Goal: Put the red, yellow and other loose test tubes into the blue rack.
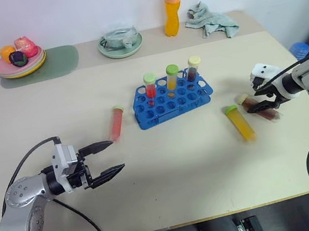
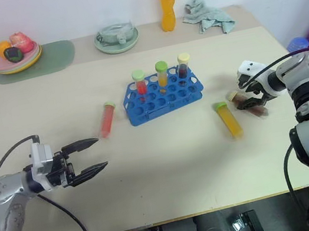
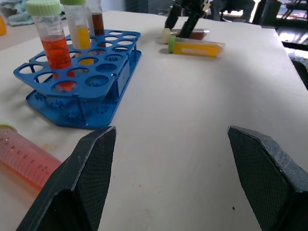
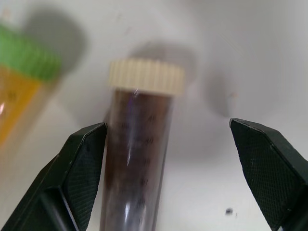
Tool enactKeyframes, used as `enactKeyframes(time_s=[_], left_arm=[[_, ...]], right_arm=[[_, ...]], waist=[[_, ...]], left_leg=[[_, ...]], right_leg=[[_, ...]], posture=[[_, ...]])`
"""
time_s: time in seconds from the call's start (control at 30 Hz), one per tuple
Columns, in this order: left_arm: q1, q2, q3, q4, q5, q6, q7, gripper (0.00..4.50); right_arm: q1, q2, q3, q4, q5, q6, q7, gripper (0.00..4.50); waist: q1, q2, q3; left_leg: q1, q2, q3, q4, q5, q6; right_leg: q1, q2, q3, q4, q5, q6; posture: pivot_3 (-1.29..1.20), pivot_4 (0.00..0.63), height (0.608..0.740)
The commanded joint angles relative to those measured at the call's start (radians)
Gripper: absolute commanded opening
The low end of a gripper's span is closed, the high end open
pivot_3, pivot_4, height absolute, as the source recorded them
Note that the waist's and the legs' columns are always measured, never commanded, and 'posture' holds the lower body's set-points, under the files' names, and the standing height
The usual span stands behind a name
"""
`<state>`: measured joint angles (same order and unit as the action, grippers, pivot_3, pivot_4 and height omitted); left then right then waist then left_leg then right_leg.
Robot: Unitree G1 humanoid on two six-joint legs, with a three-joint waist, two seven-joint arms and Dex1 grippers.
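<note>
Bare table (image 1: 180, 159) before rack (image 1: 172, 97)

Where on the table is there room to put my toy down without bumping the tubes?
The widest bare patch is the table's near middle, between the left gripper and the yellow tube. The far left, between the red tube and the green mat, is bare too. It is crowded around the blue rack and the right gripper over the brown tube.
</note>
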<state>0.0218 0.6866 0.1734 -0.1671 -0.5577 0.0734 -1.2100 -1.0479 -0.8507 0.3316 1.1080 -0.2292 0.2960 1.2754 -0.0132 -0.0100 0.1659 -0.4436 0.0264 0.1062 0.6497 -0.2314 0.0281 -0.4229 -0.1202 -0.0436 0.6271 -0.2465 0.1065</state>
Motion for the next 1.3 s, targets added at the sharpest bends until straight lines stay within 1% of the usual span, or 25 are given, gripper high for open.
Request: enactKeyframes(time_s=[0.03,0.33,0.43,0.47,0.53,0.6,0.63,0.83,0.87,0.93,0.97,1.03,1.07,1.17,1.2,1.23,1.3], left_arm=[[0.018,-0.014,0.010,0.010,0.002,-0.043,-0.013,3.80],[0.057,-0.025,0.016,-0.040,-0.008,-0.030,0.017,3.80],[0.063,-0.024,0.015,-0.055,-0.010,-0.022,0.029,3.80],[0.065,-0.024,0.013,-0.060,-0.010,-0.019,0.033,3.80],[0.066,-0.024,0.012,-0.067,-0.011,-0.016,0.039,3.80],[0.068,-0.023,0.012,-0.077,-0.013,-0.010,0.046,3.80],[0.069,-0.023,0.012,-0.081,-0.013,-0.008,0.049,3.80],[0.059,-0.018,0.004,-0.118,-0.019,0.026,0.075,3.80],[0.059,-0.018,0.006,-0.124,-0.020,0.032,0.077,3.80],[0.065,-0.016,0.010,-0.135,-0.023,0.040,0.079,3.80],[0.056,-0.013,0.010,-0.139,-0.027,0.052,0.084,3.80],[0.049,-0.006,0.014,-0.147,-0.034,0.069,0.089,3.80],[0.043,-0.004,0.015,-0.148,-0.036,0.077,0.090,3.80],[0.003,0.002,0.007,-0.155,-0.043,0.112,0.106,3.80],[-0.012,0.004,0.003,-0.160,-0.045,0.126,0.112,3.80],[-0.019,0.006,0.002,-0.164,-0.046,0.135,0.114,3.80],[-0.049,0.011,-0.002,-0.169,-0.049,0.160,0.121,3.80]], right_arm=[[-0.037,0.002,0.036,0.063,-0.060,0.070,0.049,4.16],[-0.101,0.053,0.005,0.116,-0.055,0.156,0.076,4.16],[-0.114,0.073,-0.010,0.120,-0.048,0.182,0.077,3.34],[-0.115,0.077,-0.013,0.119,-0.049,0.185,0.076,2.90],[-0.112,0.082,-0.016,0.116,-0.053,0.185,0.078,1.83],[-0.102,0.081,-0.015,0.104,-0.058,0.174,0.088,0.87],[-0.099,0.080,-0.016,0.099,-0.060,0.172,0.091,0.76],[-0.081,0.053,-0.032,0.029,-0.046,0.151,0.117,0.76],[-0.079,0.047,-0.056,-0.008,-0.015,0.176,0.155,0.76],[-0.065,0.030,-0.105,-0.134,0.068,0.286,0.268,0.76],[-0.025,0.021,-0.153,-0.286,0.147,0.372,0.309,0.76],[0.058,0.001,-0.215,-0.536,0.250,0.507,0.337,0.76],[0.098,-0.003,-0.246,-0.650,0.294,0.573,0.328,0.76],[0.183,0.062,-0.402,-0.931,0.433,0.764,0.208,0.76],[0.206,0.134,-0.499,-1.004,0.486,0.773,0.126,0.76],[0.224,0.186,-0.565,-1.059,0.524,0.779,0.065,0.76],[0.256,0.332,-0.704,-1.144,0.585,0.749,-0.101,0.76]], waist=[[-0.003,0.000,0.000],[-0.009,0.000,0.000],[-0.014,0.000,0.000],[-0.018,0.000,0.000],[-0.028,0.000,0.000],[-0.032,0.000,0.000],[-0.032,0.000,0.000],[-0.031,0.001,0.000],[-0.031,0.001,0.000],[-0.031,0.003,0.001],[-0.031,0.004,0.002],[-0.028,0.006,0.003],[-0.028,0.006,0.002],[-0.024,0.006,0.002],[-0.024,0.006,0.002],[-0.024,0.005,0.002],[-0.024,0.005,0.002]], left_leg=[[0.000,0.000,0.000,0.000,0.000,0.000],[0.000,0.000,0.001,-0.001,-0.001,-0.003],[0.000,0.000,0.001,-0.002,-0.001,-0.003],[0.000,0.000,0.001,-0.002,-0.001,-0.003],[0.000,0.000,0.001,-0.002,-0.001,-0.003],[0.000,0.000,0.001,-0.002,-0.001,-0.003],[0.000,0.000,0.001,-0.002,-0.001,-0.003],[-0.001,0.000,0.001,-0.002,-0.001,-0.003],[-0.001,0.000,0.001,-0.002,-0.001,-0.003],[-0.001,0.000,0.001,-0.002,0.000,-0.002],[-0.001,0.000,0.001,-0.002,0.000,-0.001],[-0.002,0.001,0.001,-0.002,0.000,-0.001],[-0.002,0.001,0.001,-0.002,0.000,-0.001],[-0.002,0.002,0.001,-0.002,0.000,-0.001],[-0.002,0.001,0.001,-0.002,0.000,-0.001],[-0.002,0.001,0.001,-0.001,0.000,-0.001],[-0.002,0.002,0.000,-0.001,-0.001,-0.003]], right_leg=[[0.001,0.000,0.000,0.000,0.000,0.000],[-0.001,-0.002,0.000,0.000,0.000,0.000],[-0.001,-0.002,0.000,0.001,0.000,0.000],[-0.001,-0.002,0.000,0.001,0.000,0.000],[0.000,-0.002,0.000,0.001,0.000,0.000],[0.000,-0.002,0.000,0.001,0.000,0.000],[0.000,-0.002,0.000,0.001,0.000,0.000],[-0.001,-0.002,0.000,0.001,0.000,0.000],[-0.001,-0.002,0.000,0.001,0.000,0.000],[-0.001,-0.001,0.000,0.001,0.000,0.000],[-0.001,-0.001,0.000,0.001,0.000,0.000],[-0.002,-0.001,0.000,0.002,0.001,0.002],[-0.002,-0.001,0.000,0.002,0.002,0.003],[-0.002,-0.001,-0.001,0.002,0.002,0.004],[-0.002,-0.001,-0.001,0.002,0.002,0.003],[-0.001,-0.001,-0.001,0.002,0.001,0.001],[-0.001,-0.001,-0.001,0.003,0.001,0.001]], posture=[[0.00,0.150,0.740],[0.00,0.150,0.740],[0.00,0.150,0.740],[0.00,0.150,0.740],[0.00,0.150,0.740],[0.00,0.150,0.740],[0.00,0.150,0.740],[0.00,0.150,0.740],[0.00,0.150,0.740],[0.00,0.150,0.740],[0.00,0.150,0.740],[0.00,0.150,0.740],[0.00,0.150,0.740],[0.00,0.150,0.740],[0.00,0.150,0.740],[0.00,0.150,0.740],[0.00,0.150,0.740]])
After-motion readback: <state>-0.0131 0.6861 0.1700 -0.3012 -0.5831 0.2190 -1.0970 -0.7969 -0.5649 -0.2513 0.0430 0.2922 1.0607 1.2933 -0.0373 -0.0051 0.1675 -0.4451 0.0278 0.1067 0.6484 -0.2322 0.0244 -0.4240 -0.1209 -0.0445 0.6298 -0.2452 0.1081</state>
